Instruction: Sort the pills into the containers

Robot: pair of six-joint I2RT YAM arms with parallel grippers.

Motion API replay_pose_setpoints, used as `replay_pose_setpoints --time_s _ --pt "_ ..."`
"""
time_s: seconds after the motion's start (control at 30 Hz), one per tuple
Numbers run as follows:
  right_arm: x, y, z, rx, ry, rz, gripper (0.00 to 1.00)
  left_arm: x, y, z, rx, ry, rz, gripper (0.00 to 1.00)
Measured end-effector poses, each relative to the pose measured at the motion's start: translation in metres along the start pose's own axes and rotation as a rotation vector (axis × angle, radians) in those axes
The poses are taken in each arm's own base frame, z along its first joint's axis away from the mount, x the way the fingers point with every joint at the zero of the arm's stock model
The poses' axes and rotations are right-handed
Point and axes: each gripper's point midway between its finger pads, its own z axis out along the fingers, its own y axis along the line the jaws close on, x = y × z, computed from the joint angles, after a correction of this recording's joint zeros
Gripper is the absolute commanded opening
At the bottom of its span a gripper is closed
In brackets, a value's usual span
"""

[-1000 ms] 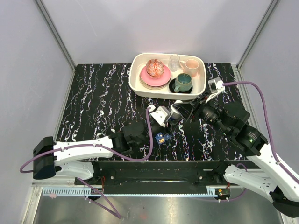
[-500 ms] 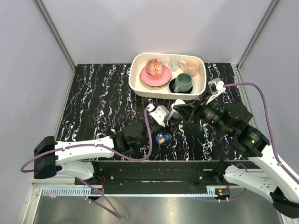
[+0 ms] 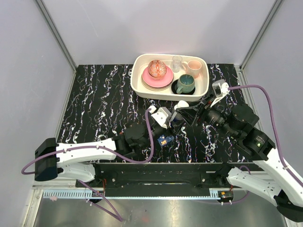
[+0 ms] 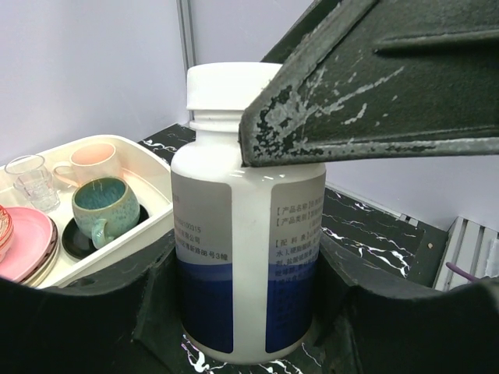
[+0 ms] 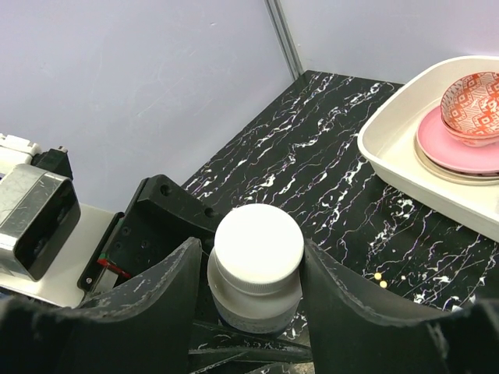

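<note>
spread wider now, right end effector point(image 5: 251, 251) straddles cap point(image 5: 259, 238) of white bottle point(image 4: 242, 257), which left end effector point(image 4: 248, 305) pinches near tray point(image 3: 141, 88).

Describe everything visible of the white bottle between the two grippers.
The white bottle looks like smooth plastic, with its white cap on and a printed label, grey above and blue below. It is held upright above the black marbled table. The left gripper clasps its lower body from both sides. The right gripper straddles the cap, contact unclear.
</note>
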Motion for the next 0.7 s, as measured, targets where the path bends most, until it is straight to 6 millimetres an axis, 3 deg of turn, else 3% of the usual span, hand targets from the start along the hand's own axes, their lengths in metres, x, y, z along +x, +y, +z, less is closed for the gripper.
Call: replay_pose_setpoints --time_s 0.7 --pt "0.002 0.01 -0.018 -0.059 0.053 -0.095 0.62 -0.001 0.001 0.0 -0.004 -0.021 -0.011 0.0"
